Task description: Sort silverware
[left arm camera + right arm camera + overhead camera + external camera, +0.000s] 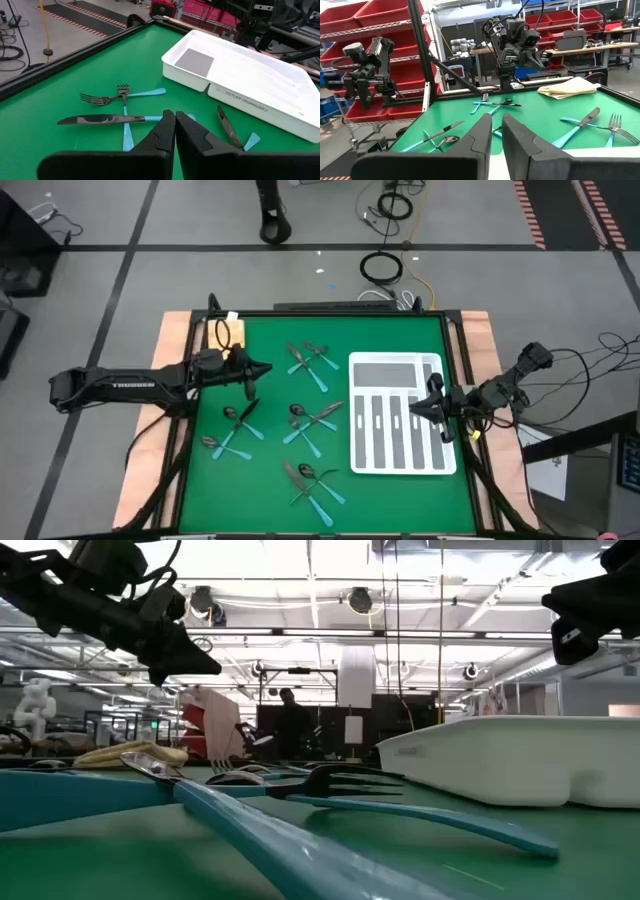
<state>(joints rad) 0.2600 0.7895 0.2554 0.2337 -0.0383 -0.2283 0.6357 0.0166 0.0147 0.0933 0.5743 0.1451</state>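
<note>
1. The silverware (305,420) is seen as small forks, spoons and knives with silvery metal heads and light blue handles, scattered in loose crossed clusters over the green table (270,490).
2. One cluster lies near the far edge, one at mid-table just beside the white divided tray (400,418), one toward the left side and one near the front edge.
3. In the left wrist view a fork (102,98) and a knife (100,119) are shown lying flat, crossed over a blue handle.
4. No silverware can be made out in the tray's compartments, though the slots are small in the overhead view.
5. The left tool (262,368) is held above the table's left part, beside a folded yellow cloth (230,333); the clusters lie ahead of and below it, apart from it.
6. Its fingers (165,132) are pressed nearly together, and nothing is held.
7. The right tool (420,406) is held over the tray's right side, its fingers (482,131) close together with only a narrow gap, empty as well.
</note>
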